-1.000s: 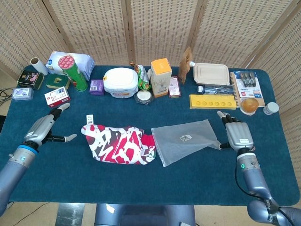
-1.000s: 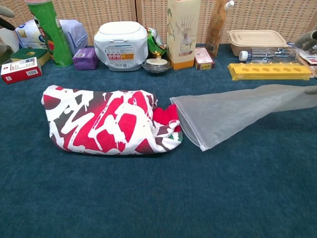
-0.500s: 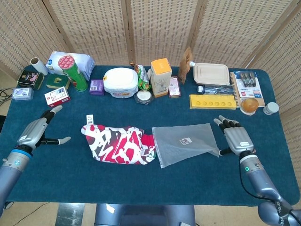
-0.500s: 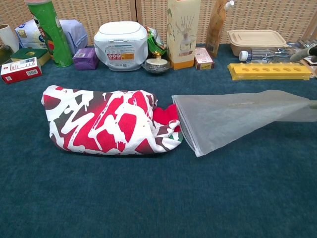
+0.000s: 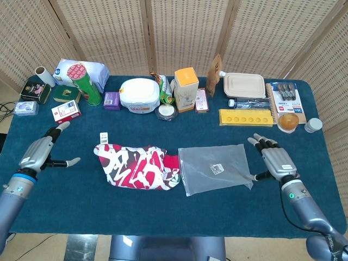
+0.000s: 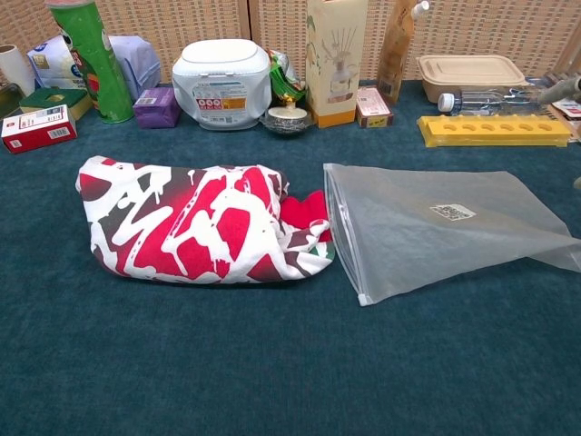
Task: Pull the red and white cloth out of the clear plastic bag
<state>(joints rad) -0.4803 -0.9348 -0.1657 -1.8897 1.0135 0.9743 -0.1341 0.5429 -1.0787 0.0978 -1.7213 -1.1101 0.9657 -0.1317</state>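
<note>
Head view is showing the red and white patterned cloth (image 5: 140,167) lying fully outside the flat clear plastic bag (image 5: 215,167), its long axis running left-right along the bench (image 5: 163,212). The left hand (image 5: 39,154) is hovering well left of the cloth, fingers spread and holding nothing. The right hand (image 5: 276,161) is hovering just beside the bag's right edge, fingers apart and gripping nothing, so the task looks done.

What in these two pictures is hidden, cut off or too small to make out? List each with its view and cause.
- Right robot hand: chest view, cut off by the right edge.
- Left robot hand: absent from the chest view, outside its frame.
- Label on the plastic bag: both views, print too small.
- Cloth underside: both views, hidden by its own folds.
</note>
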